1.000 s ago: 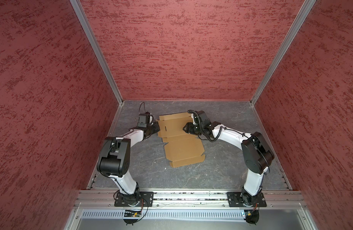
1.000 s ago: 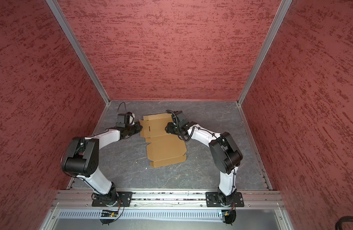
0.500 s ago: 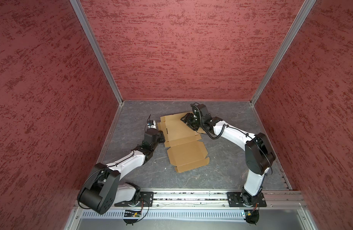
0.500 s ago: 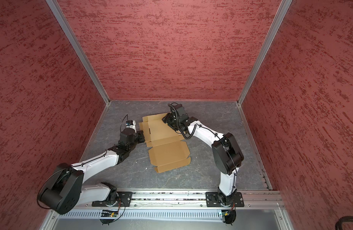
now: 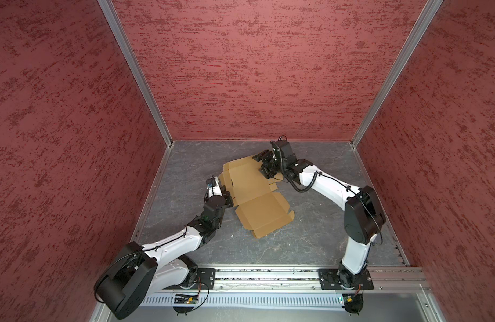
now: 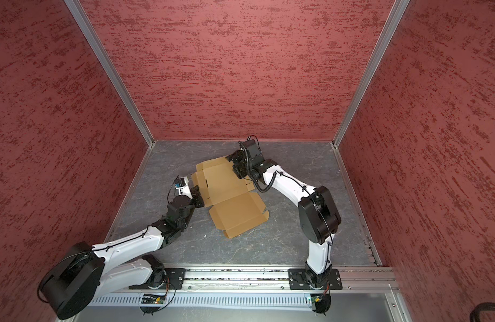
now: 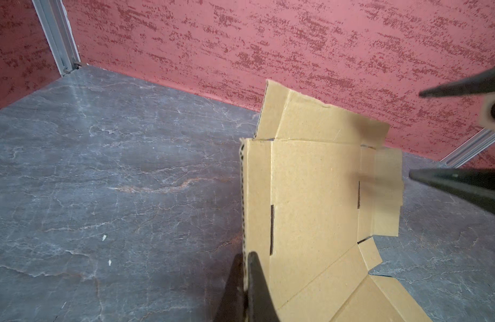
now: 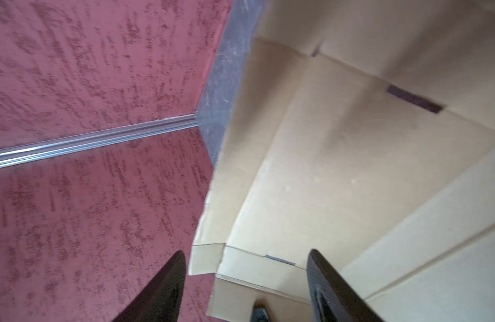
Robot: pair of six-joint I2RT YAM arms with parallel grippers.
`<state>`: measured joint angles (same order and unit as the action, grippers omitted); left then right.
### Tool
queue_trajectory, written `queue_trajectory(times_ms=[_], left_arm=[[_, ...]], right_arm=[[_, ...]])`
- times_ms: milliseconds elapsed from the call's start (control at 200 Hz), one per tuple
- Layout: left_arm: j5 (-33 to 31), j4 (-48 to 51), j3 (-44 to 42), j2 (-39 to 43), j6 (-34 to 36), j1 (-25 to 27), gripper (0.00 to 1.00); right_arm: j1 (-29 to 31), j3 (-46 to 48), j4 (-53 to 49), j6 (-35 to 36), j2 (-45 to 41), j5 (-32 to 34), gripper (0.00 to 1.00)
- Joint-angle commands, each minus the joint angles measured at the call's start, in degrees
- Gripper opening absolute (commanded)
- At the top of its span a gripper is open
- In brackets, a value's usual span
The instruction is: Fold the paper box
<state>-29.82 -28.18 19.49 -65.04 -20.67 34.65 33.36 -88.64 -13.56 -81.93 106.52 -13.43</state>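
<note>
Over the last second the left arm [image 5: 171,245] has dropped from a raised elbow to a low, stretched reach. The left gripper [image 7: 244,264] has nonetheless stayed at the left edge of the paper box [image 5: 257,192]. Its jaws are fully closed, pinching the corrugated edge of the left side flap [image 7: 257,195], which stands tilted up off the grey surface [image 5: 310,223].

The box itself has turned a little counter-clockwise. Both top views show it lying mostly flat and unfolded on the surface, between the two grippers.

The right gripper [image 5: 264,166] has slid from the middle of the box's right edge towards its far right corner and has spread its jaws. In the right wrist view they stand well apart on either side of the flap there, gripping nothing.

My reading is that the left side is anchored and partly raised, while the right has let go to take a fresh hold. Folding therefore looks to be at an early stage, with no wall locked in place yet.
</note>
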Motion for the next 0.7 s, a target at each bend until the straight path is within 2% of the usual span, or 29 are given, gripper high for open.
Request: queue_trajectory(times_ms=[0,296,696], left_arm=[[-3.0,-4.4,-0.4,0.7,2.7,1.5,0.00],[-4.8,-8.4,-1.4,0.4,6.5,3.0,0.00],[-4.7,-11.9,-1.7,-1.8,8.4,5.2,0.00]], right_arm=[[-0.8,-5.3,-3.6,-3.8,2.1,1.8,0.70],[-0.9,-13.9,-14.4,-4.0,7.4,0.2,0.69],[-1.5,-15.9,-15.4,-5.0,8.3,1.3,0.69]])
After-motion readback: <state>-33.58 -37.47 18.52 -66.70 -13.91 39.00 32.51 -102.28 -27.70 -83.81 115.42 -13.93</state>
